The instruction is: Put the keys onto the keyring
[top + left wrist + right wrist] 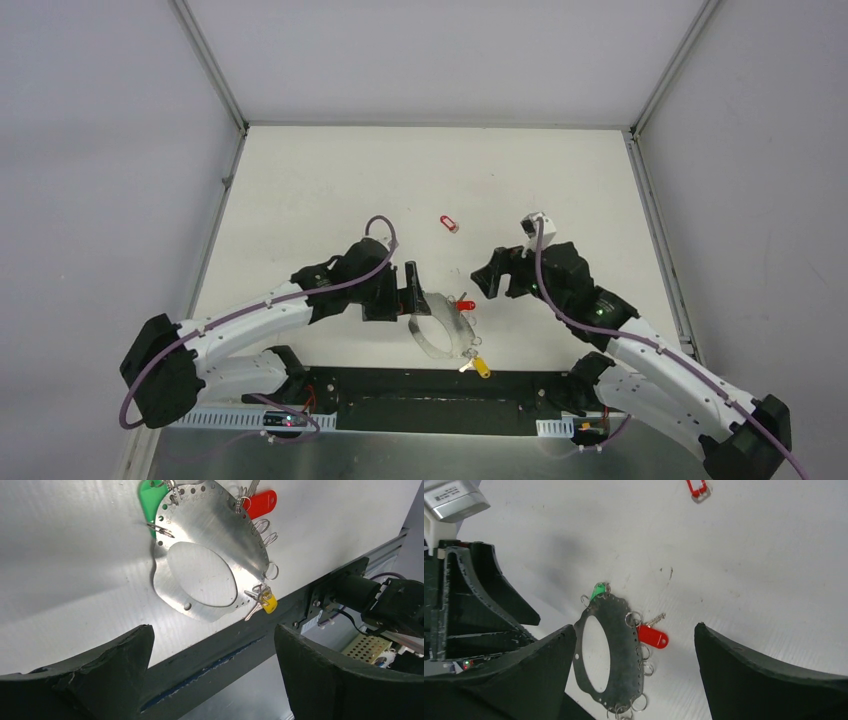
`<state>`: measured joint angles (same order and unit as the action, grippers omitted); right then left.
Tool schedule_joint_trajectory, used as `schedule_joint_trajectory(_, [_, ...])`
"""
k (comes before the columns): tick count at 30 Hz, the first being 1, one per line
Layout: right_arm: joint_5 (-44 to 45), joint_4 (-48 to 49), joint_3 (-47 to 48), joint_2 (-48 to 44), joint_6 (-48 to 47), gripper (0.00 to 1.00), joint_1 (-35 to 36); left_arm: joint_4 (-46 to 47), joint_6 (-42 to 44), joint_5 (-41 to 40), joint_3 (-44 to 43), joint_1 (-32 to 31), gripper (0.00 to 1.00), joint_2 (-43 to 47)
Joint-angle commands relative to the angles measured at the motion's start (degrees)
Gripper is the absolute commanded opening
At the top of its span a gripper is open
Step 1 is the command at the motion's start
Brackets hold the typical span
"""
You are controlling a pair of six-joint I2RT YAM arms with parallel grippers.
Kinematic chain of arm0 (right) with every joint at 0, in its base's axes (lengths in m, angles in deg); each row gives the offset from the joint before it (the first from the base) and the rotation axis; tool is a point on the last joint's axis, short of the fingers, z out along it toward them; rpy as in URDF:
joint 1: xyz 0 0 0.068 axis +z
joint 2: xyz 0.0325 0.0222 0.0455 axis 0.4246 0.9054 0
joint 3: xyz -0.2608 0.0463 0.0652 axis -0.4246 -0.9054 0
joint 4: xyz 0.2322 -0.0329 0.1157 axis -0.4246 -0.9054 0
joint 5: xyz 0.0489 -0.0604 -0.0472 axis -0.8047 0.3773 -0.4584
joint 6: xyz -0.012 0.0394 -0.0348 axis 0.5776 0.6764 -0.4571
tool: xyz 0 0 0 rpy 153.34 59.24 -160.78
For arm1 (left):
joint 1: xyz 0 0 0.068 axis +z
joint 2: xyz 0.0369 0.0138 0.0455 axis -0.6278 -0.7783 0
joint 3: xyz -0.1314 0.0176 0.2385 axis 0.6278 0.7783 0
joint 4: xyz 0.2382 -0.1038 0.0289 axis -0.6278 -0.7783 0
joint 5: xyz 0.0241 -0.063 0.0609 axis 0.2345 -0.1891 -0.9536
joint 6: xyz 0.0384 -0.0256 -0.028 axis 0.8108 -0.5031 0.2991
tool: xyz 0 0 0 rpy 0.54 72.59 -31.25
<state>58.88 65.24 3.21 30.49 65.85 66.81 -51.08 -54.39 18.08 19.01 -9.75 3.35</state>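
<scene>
**Both grippers spread wide, keyring lying free between them**

Left gripper (418,292) and right gripper (486,279) both stand with jaws far apart and nothing between the fingers; we see them hang over the table (320,180) on either side of the keyring (440,325).

The keyring lies flat near the table's near edge. In the left wrist view it (215,525) reads as a thin metal plate with an oval cutout and a row of small holes along its rim. From above it is pale and hard to separate from the white surface.

Small wire loops crowd the rim. The red-tagged key (261,503), the yellow-tagged key (269,602) and the green-tagged key (150,505) sit at that rim, but we cannot tell whether each loop passes through a hole. The green tag is partly covered by the plate, and the top view does not let us make it out.

In the right wrist view the keyring's lower rim runs off the bottom edge.

Another red tag (450,223) lies well apart, farther out on the table; the right wrist view cuts it off at the top edge, and we cannot make out a key on it.
</scene>
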Motion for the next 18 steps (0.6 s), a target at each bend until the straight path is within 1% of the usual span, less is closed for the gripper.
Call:
schedule_joint_trajectory(1, [-2.15, -10.63, -1.08, -3.25, 9.16, 0.90, -1.04, 16.99, -7.72, 6.76, 3.34, 0.23, 0.90, -3.79])
schedule_joint_trajectory(4, [-5.13, -12.37, -1.98, -2.95, 11.30, 0.91, -1.71, 23.77, -9.89, 8.92, 4.73, -0.02, 0.84, -7.44])
schedule_joint_trajectory(6, [-6.37, -12.82, -1.89, -1.99, 11.60, 0.95, -2.46, 26.14, -10.58, 9.13, 4.90, -0.52, 0.82, -9.21])
schedule_joint_trajectory(8, [-7.65, -12.98, -1.47, -0.22, 11.56, 0.97, -3.53, 29.36, -10.89, 8.90, 4.83, -1.17, 0.81, -10.40])
schedule_joint_trajectory(11, [-11.31, -12.68, -0.49, 4.54, 11.20, 0.98, -5.77, 31.74, -10.92, 8.84, 4.28, -1.54, 0.79, -11.30])
schedule_joint_trajectory(14, [-18.76, -10.05, 0.00, 10.48, 10.58, 0.97, -8.42, 33.17, -10.91, 8.20, 4.24, -1.71, 0.77, -11.22])
schedule_joint_trajectory(16, [-23.66, -6.75, -0.51, 14.35, 10.59, 0.94, -10.01, 33.77, -11.19, 7.52, 4.56, -1.71, 0.76, -10.75])
schedule_joint_trajectory(18, [-28.77, -3.26, -1.04, 18.24, 10.63, 0.88, -11.68, 34.05, -11.86, 7.13, 5.15, -1.70, 0.75, -10.02])
